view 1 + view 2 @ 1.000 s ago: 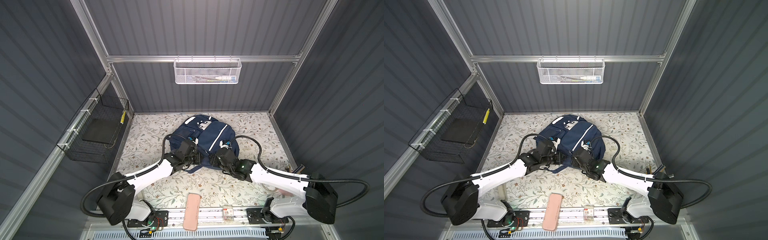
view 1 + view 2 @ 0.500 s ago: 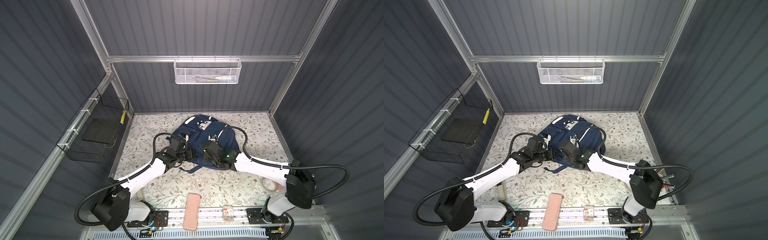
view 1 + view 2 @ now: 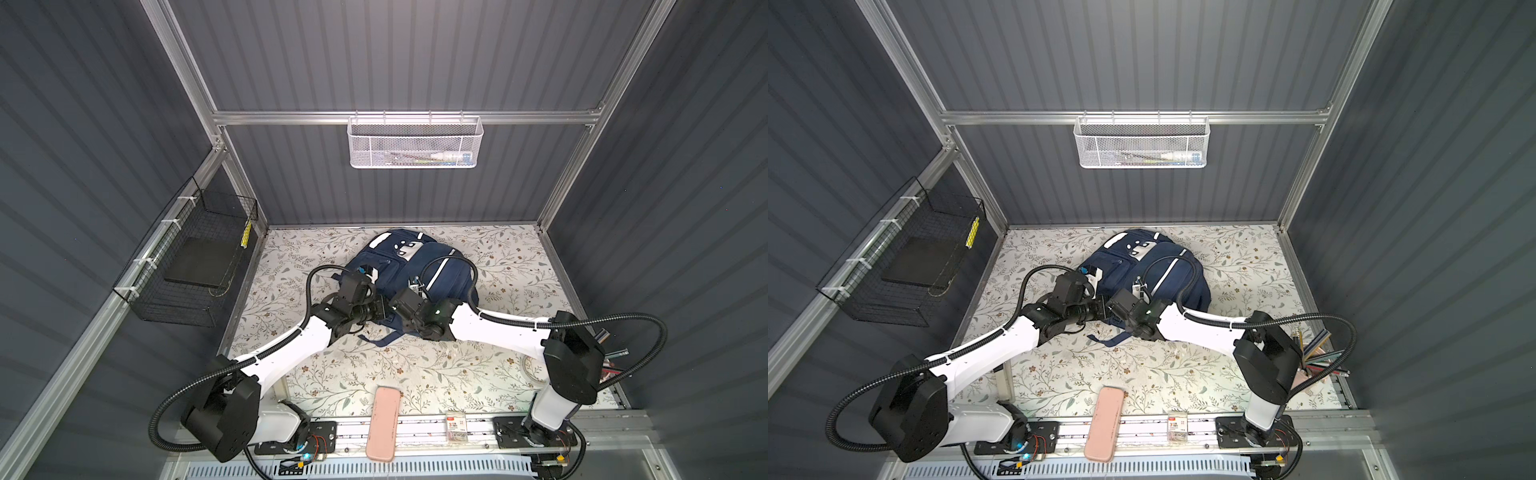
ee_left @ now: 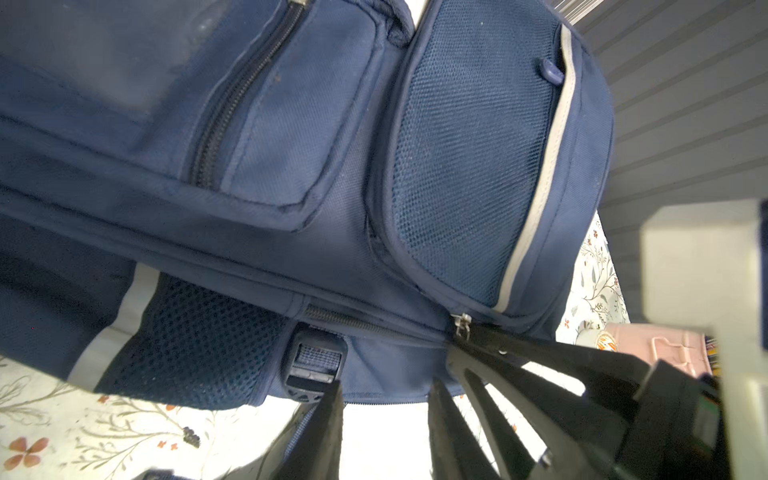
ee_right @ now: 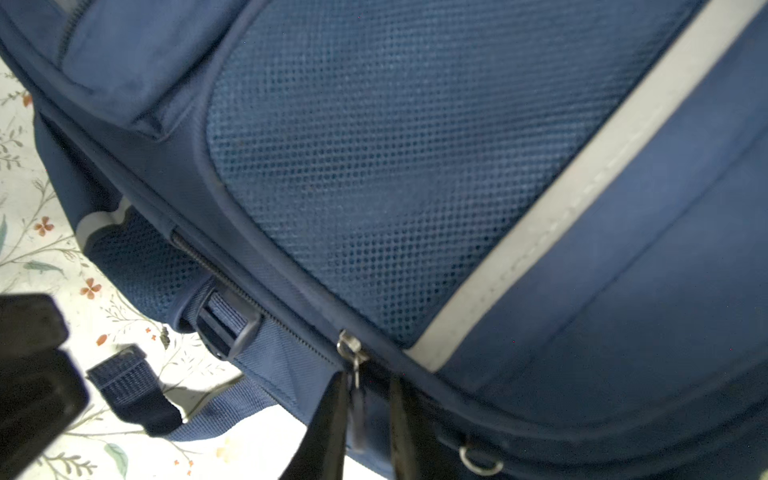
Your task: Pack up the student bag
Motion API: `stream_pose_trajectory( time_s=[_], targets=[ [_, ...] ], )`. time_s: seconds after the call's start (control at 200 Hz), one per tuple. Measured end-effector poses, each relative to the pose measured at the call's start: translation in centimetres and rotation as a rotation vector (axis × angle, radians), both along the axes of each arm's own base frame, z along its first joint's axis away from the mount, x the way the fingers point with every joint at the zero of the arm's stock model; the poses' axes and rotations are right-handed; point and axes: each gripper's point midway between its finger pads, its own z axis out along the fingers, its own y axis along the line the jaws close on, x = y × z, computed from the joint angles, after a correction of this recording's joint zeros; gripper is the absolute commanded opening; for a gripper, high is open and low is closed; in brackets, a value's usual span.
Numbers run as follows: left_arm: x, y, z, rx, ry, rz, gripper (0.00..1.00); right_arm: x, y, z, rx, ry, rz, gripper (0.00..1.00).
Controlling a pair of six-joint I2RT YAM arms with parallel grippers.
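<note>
Right wrist view, closest: metal zip pull (image 5: 355,361) between narrowly parted fingers (image 5: 328,428) of right end effector (image 5: 365,384), beside honeycomb mesh (image 5: 374,166). Left end effector (image 4: 384,382) apart at hem (image 4: 386,398). Only both top views: whole navy bag (image 3: 382,259) lying on flowered worktop (image 3: 415,374).

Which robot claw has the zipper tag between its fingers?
The right gripper: the student bag's zipper pull hangs between its jaws. The left gripper straddles the bag's bottom edge beside a strap buckle.
</note>
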Motion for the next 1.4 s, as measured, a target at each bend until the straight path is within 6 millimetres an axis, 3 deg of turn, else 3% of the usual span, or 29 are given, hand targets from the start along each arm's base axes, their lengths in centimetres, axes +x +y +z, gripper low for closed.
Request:
stream_pose_trajectory(
  time_s=[0.275, 0.37, 0.52, 0.635, 0.795, 0.971, 1.171, 1.206, 1.296, 1.341, 1.401],
  targets=[
    [0.0, 0.0, -0.1, -0.001, 0.004, 0.002, 0.36, 0.7, 0.4, 0.0, -0.05, -0.003, -0.01, 0.43],
    [0.1, 0.0, -0.1, -0.001, 0.004, 0.008, 0.36, 0.8, 0.5, -0.3, -0.062, 0.004, -0.015, 0.33],
    [0.1, 0.2, 0.3, -0.001, -0.008, 0.017, 0.36, 1.1, 0.5, -0.9, -0.085, 0.018, -0.022, 0.1],
    [0.2, 0.3, 0.6, -0.006, -0.013, 0.023, 0.38, 1.1, 0.4, -0.8, -0.075, 0.022, -0.026, 0.0],
    [0.5, -0.2, 1.3, -0.06, -0.013, 0.045, 0.64, 0.6, 0.1, 0.2, 0.012, 0.011, -0.011, 0.0],
    [1.9, -1.9, 2.7, -0.22, -0.016, 0.083, 0.66, 0.3, -0.2, 1.4, 0.174, -0.004, 0.006, 0.0],
    [3.2, -3.7, 0.0, -0.294, 0.063, 0.126, 0.67, -0.1, 0.4, 1.8, 0.272, -0.017, 0.035, 0.0],
    [3.4, -4.0, -0.5, -0.304, 0.075, 0.132, 0.63, -0.1, 0.6, 1.8, 0.28, -0.017, 0.037, 0.0],
    [3.9, -4.8, -1.5, -0.337, 0.103, 0.138, 0.22, -0.1, 0.7, 1.7, 0.286, -0.013, 0.042, 0.0],
    [4.1, -4.9, -2.1, -0.344, 0.113, 0.147, 0.12, -0.1, 0.6, 1.6, 0.28, -0.01, 0.04, 0.0],
    [4.1, -5.0, -2.2, -0.36, 0.119, 0.149, 0.06, -0.3, 0.3, 1.1, 0.259, 0.001, 0.034, 0.0]
  ],
)
